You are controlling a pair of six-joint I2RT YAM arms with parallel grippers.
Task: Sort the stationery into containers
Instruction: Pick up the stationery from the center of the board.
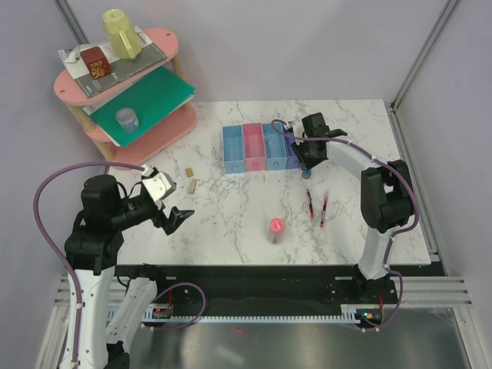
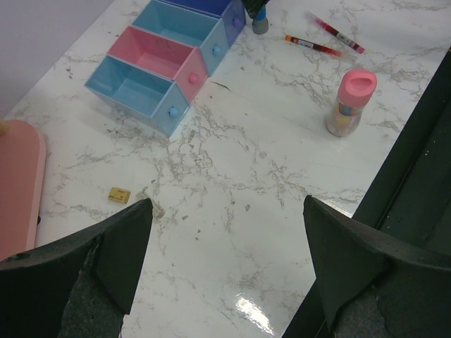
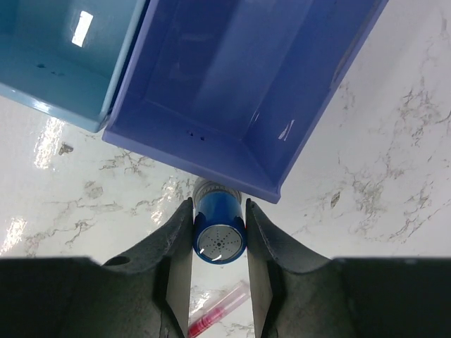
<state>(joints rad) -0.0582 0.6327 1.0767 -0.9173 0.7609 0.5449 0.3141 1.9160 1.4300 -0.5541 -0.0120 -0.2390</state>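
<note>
left pincer gapes wide above the marble table, tan blocks just beyond it. from its wrist, the pink-capped tube stands ahead to the right. right pincer clamps the blue-capped bottle, purple-blue bin just ahead.

Four joined bins stand on the surface: two light blue, one pink, one purple-blue. There are two red pens, one pink-capped tube and one blue-capped bottle. There seem to be two tiny tan blocks, the paler one hard to make out. The shelf holds one yellow cup, one brown box and one clear jar.
</note>
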